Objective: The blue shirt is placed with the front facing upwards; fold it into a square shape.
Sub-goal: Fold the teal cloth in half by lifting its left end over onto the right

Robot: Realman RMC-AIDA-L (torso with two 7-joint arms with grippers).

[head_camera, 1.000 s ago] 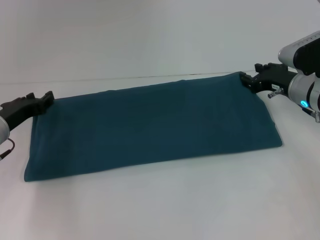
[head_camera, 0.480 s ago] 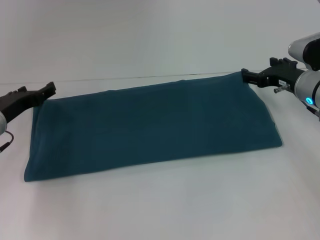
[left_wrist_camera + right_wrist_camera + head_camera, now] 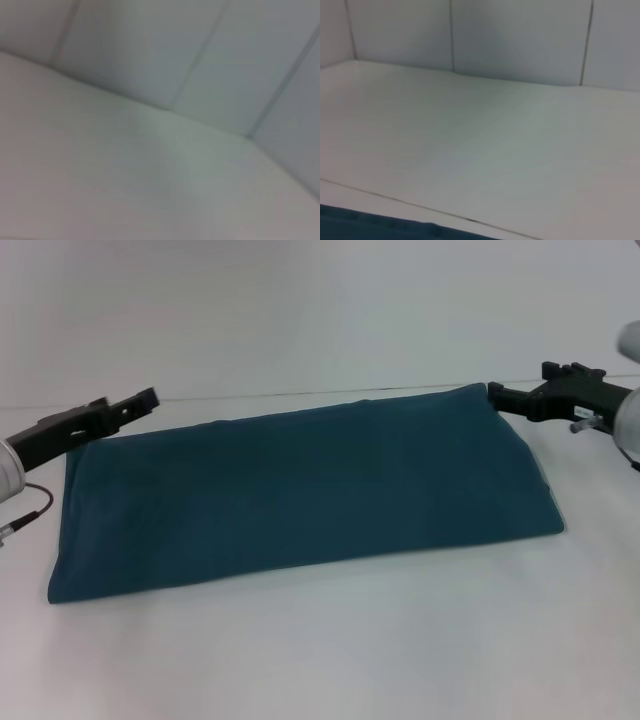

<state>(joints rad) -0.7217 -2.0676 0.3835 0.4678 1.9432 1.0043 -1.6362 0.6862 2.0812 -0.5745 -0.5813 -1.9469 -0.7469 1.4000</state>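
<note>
The blue shirt (image 3: 300, 485) lies flat on the white table (image 3: 330, 650) as a long, smooth rectangle; no lettering shows. A strip of its edge (image 3: 365, 227) appears in the right wrist view. My left gripper (image 3: 140, 400) hovers just above and beyond the shirt's far left corner, open and holding nothing. My right gripper (image 3: 497, 392) sits at the far right corner, its tip level with the cloth's edge, open and also empty. The left wrist view shows only table and wall.
A seam in the tabletop runs just behind the shirt, with a pale panelled wall (image 3: 520, 35) beyond it. Bare tabletop stretches in front of the shirt and on both sides.
Both grippers have let go of the shirt's far corners and lifted. The left moved up and to the right, the right drew back to the right. The shirt stayed put.
</note>
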